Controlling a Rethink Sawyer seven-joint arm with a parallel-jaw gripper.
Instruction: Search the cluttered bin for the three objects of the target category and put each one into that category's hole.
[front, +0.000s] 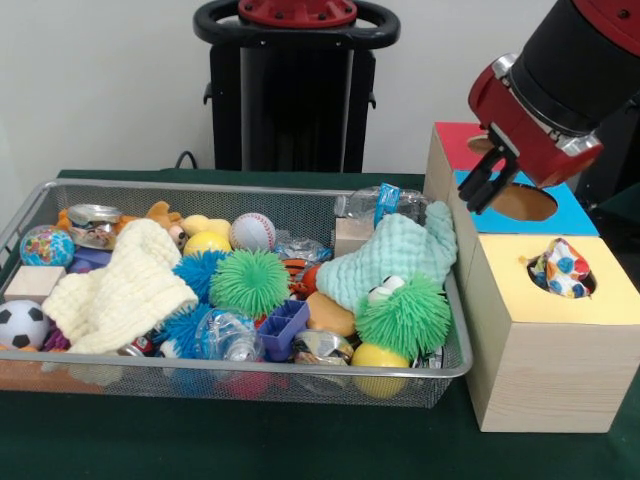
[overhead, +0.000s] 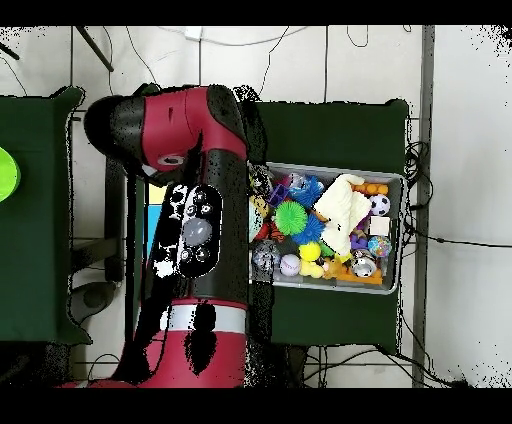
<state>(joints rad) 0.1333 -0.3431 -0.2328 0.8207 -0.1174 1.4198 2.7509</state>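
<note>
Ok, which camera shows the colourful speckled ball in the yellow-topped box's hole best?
The front view: the colourful speckled ball sits plainly in the yellow-topped wooden box. Overhead, the red and black arm hides that box and ball.

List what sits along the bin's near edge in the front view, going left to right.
Black-and-white soccer ball → cream knitted cloth → clear plastic ball → purple plastic block → yellow ball → green spiky ball with eyes.
</note>
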